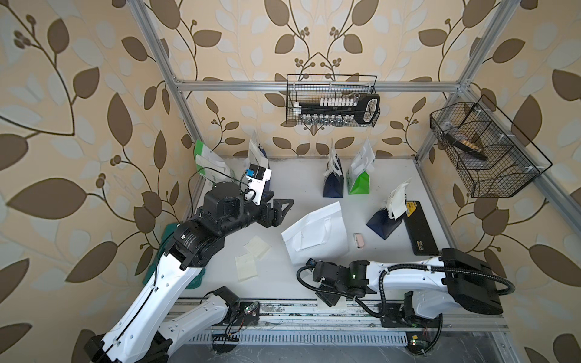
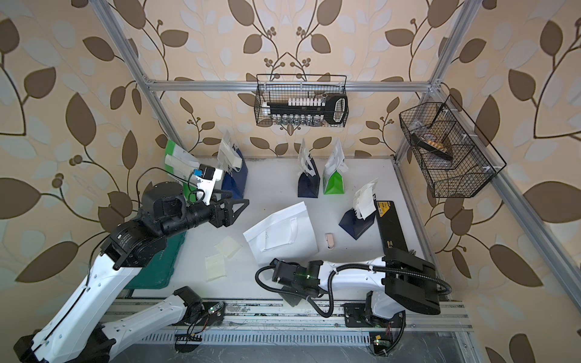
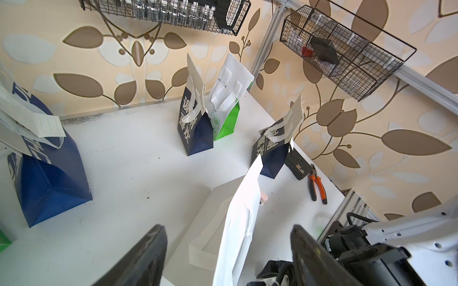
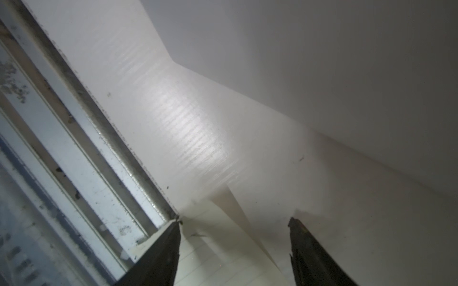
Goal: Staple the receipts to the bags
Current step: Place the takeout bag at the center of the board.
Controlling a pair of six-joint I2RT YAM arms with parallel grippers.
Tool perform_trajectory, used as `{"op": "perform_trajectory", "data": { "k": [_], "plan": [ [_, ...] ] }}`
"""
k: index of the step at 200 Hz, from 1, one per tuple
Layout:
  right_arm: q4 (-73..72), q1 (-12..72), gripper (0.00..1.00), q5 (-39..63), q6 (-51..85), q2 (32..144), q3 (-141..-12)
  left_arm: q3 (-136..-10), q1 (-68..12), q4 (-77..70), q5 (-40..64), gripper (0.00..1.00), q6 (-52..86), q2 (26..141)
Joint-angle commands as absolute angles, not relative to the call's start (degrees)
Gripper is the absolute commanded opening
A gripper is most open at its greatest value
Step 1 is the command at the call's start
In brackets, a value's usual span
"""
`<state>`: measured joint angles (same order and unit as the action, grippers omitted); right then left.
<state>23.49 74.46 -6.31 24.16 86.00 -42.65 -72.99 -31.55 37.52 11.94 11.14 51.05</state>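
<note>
The plain white bag [image 1: 314,232] stands upright mid-table. My left gripper [image 1: 283,207] hovers above its left edge, open and empty; in the left wrist view [image 3: 226,225] the white bag [image 3: 238,222] shows between the spread fingers, untouched. Two loose receipts [image 1: 257,246] [image 1: 246,265] lie left of the bag. My right gripper [image 1: 327,298] is down at the table's front edge, open, its fingers straddling a lined receipt [image 4: 223,247] in the right wrist view [image 4: 234,220]. Navy bags [image 1: 332,182] [image 1: 385,221] and green-and-white bags [image 1: 358,179] [image 1: 204,160] stand behind, paper slips at their tops.
A small pink object [image 1: 359,240] lies right of the white bag. A black case [image 1: 419,226] and orange-handled pliers [image 3: 317,185] sit along the right edge, and a teal case [image 2: 157,267] lies under my left arm. Wire baskets [image 1: 333,100] [image 1: 484,151] hang on the frame.
</note>
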Motion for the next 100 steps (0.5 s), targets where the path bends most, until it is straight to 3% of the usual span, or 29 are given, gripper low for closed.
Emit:
{"op": "perform_trajectory", "data": {
  "k": [1,52,100],
  "plan": [
    [22.6,75.4,0.62,-9.3,24.1,88.6,-45.1,-73.8,-31.8,36.6,12.3,0.79,11.8,49.5],
    [25.4,77.0,0.41,-10.0,26.1,91.6,-45.1,-74.4,-31.8,36.9,12.3,0.79,12.0,49.3],
    [25.4,77.1,0.1,-12.8,27.6,89.0,-42.3,-74.4,-31.8,36.6,12.5,0.79,12.4,49.0]
  ]
}}
